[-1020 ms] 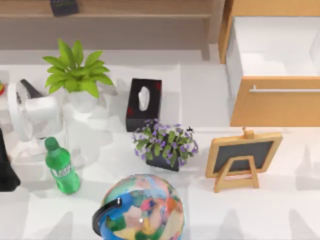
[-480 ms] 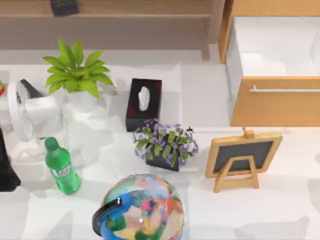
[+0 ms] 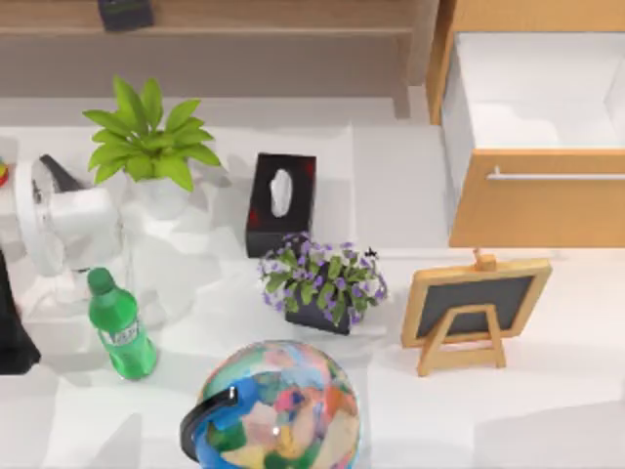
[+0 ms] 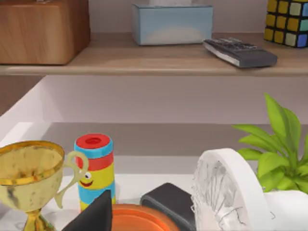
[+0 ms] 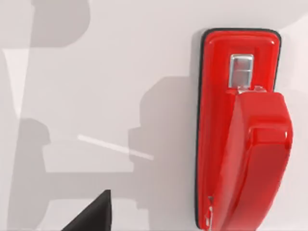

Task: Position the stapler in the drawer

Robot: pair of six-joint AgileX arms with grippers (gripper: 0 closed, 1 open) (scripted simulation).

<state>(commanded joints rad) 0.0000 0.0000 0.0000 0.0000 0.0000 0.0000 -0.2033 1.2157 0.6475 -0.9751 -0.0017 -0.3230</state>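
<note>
From above, the wide drawer with the light orange-brown wooden front (image 3: 537, 200) and thin silver bar handle (image 3: 557, 176) stands pulled out at the bench's (image 3: 410, 420) right rear, its white inside bare. Left of it sit a black tissue box (image 3: 281, 203), a purple-flowered plant (image 3: 322, 278), a wood-framed chalkboard easel (image 3: 474, 308), a colourful globe (image 3: 278, 410), a green bottle (image 3: 119, 327) and a white fan (image 3: 68, 230).

The right wrist view looks down on the small red stapler (image 5: 243, 130) lying flat on the white surface, with a dark fingertip (image 5: 91, 214) of the right pincer beside and apart from it; whether that pincer is apart or together cannot be told.

The left wrist view faces a golden trophy cup (image 4: 31, 178), a striped cartoon canister (image 4: 95, 168) and a wooden shelf (image 4: 144, 60); the left pincer's state cannot be told.
</note>
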